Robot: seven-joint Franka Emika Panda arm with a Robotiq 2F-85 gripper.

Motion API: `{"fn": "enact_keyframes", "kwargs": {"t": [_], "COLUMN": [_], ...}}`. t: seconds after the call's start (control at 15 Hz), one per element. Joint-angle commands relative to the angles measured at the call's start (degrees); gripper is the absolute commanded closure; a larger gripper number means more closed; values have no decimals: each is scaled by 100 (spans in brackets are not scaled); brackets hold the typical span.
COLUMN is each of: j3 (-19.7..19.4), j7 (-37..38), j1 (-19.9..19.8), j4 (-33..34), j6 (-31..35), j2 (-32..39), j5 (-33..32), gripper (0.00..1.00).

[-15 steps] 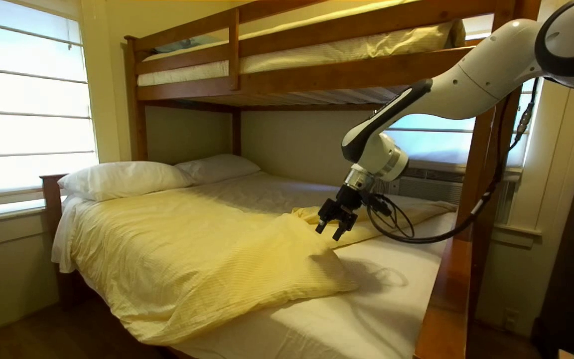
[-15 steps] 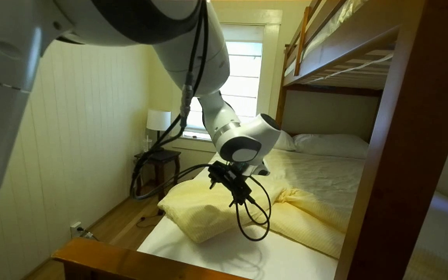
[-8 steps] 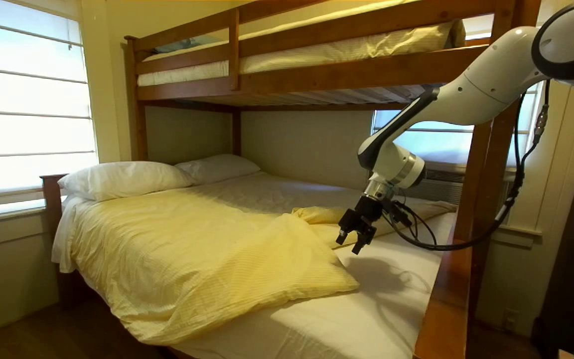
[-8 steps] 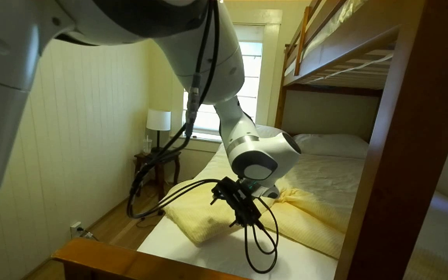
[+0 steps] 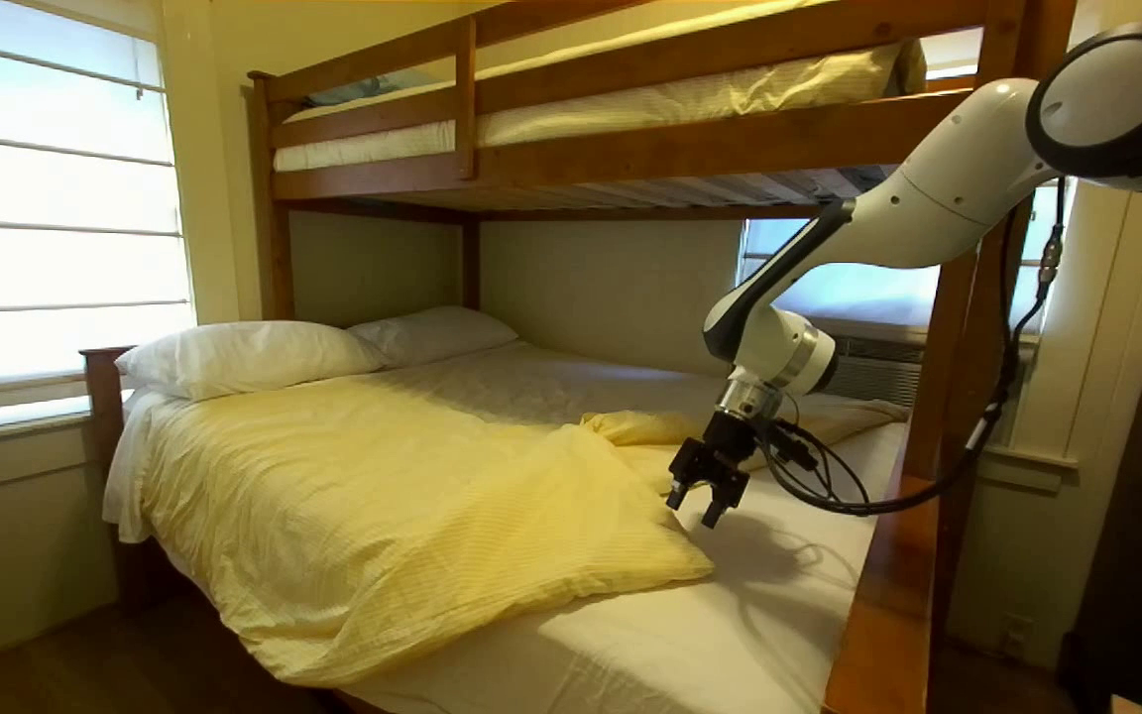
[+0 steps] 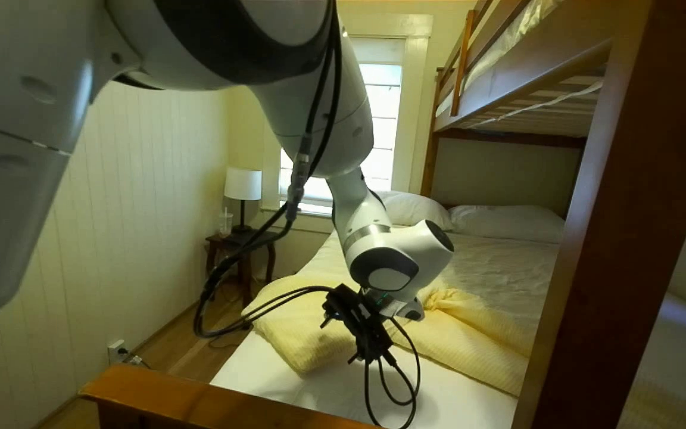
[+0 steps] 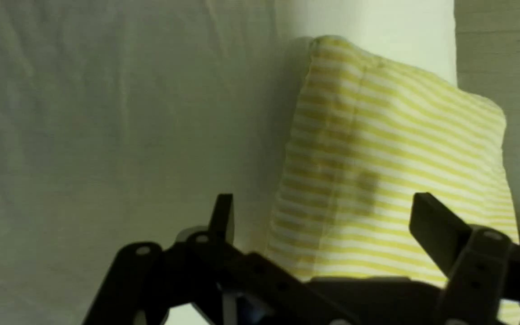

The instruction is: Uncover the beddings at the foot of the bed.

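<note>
The beddings, a pale yellow striped blanket (image 5: 412,516), lie creased over the bed. Their folded edge runs across the bed toward its foot, also seen in an exterior view (image 6: 304,336). The bed has a white-sheeted mattress (image 5: 650,635) bare at the foot end, with a wooden footboard (image 5: 883,595). My gripper (image 5: 692,511) is open and empty, pointing down above the blanket's foot-end edge. In the wrist view the blanket's edge and corner (image 7: 377,135) show between and beyond the fingers of the gripper (image 7: 323,196). One finger is over the sheet, the other over the blanket.
The upper bunk (image 5: 630,139) hangs above the bed. A bed post (image 6: 611,238) stands near the arm. White pillows (image 5: 254,357) lie at the head. A cable loop (image 6: 390,381) hangs from the wrist. A side table (image 6: 242,244) with a lamp (image 6: 243,183) stands beside the bed.
In an exterior view my gripper has moved right toward the bed's foot and down, lowering a little more in the last half second. It stays open. The blanket has not visibly moved.
</note>
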Motion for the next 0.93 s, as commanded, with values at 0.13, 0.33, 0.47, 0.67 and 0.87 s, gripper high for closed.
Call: {"fn": "enact_keyframes", "kwargs": {"t": [0.13,0.33,0.47,0.67,0.87], "j3": [56,140,203,292,427], "j7": [253,285,301,307,284], "j1": [154,182,190,207,207], "j4": [234,339,423,516,638], "j6": [251,244,214,186,82], "j2": [492,607,631,658,651], "j5": [115,109,115,141,266], "gripper": [32,56,68,90,100]}}
